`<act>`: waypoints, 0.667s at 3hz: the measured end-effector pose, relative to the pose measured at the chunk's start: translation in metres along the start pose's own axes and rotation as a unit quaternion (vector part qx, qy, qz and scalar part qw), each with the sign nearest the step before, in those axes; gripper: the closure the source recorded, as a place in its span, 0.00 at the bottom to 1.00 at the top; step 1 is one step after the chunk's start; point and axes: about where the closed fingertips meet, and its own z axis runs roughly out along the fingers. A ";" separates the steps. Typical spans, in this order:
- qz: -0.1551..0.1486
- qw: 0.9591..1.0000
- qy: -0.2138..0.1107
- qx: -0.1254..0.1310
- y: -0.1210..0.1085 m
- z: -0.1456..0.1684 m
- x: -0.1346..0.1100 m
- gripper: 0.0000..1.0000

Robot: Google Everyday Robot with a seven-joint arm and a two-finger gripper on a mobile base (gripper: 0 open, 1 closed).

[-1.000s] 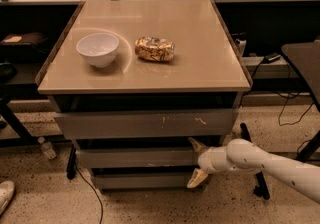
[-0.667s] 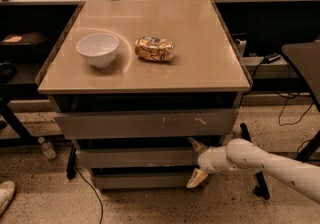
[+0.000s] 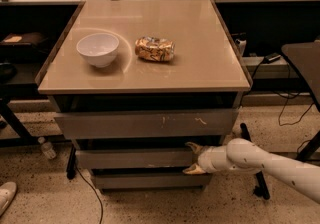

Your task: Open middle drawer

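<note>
The middle drawer (image 3: 135, 158) is a plain grey front of medium width, below the wider scratched top front (image 3: 145, 123) and above the smallest bottom front (image 3: 150, 180). It looks pushed in, and its inside is hidden. My gripper (image 3: 193, 158) reaches in from the right on a white arm, at the right end of the middle drawer's front. Its fingers are spread. One fingertip (image 3: 191, 146) sits at the front's top edge and the other at its bottom edge, so they straddle the front.
A white bowl (image 3: 98, 48) and a patterned can lie on the cabinet's tan top (image 3: 200, 68). A dark table (image 3: 305, 63) stands at the right. Cables (image 3: 290, 103) run along the floor, a bottle (image 3: 46, 148) lies at the left, and a shoe (image 3: 6, 195) shows at the lower left.
</note>
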 end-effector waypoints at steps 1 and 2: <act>0.002 1.000 -0.005 -0.014 0.025 -0.018 0.001 0.65; 0.004 1.000 -0.014 -0.025 0.042 -0.033 -0.005 0.88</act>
